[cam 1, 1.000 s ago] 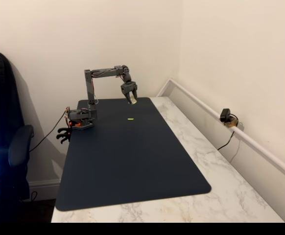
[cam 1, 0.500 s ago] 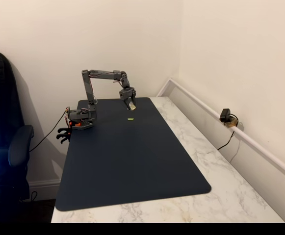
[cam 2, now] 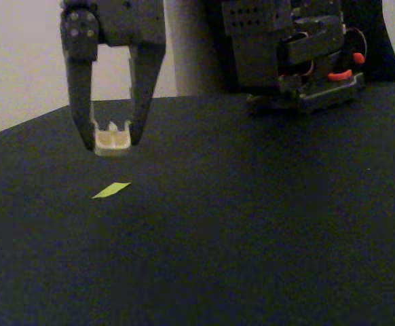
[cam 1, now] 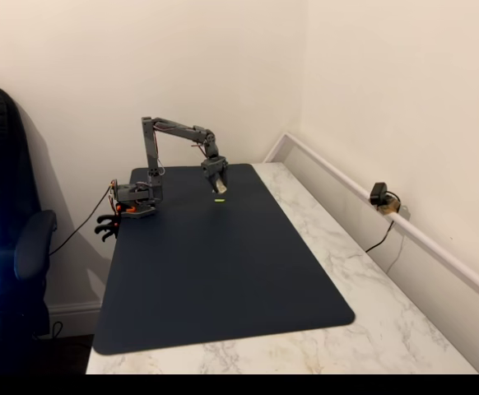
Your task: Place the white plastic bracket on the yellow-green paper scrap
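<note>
You had the gripper (cam 2: pixel 113 139) clamped on the white plastic bracket (cam 2: pixel 112 139), held in the air just above the yellow-green paper scrap (cam 2: pixel 111 190) on the dark mat (cam 2: pixel 265 224). Lowering and release were left to do.
</note>
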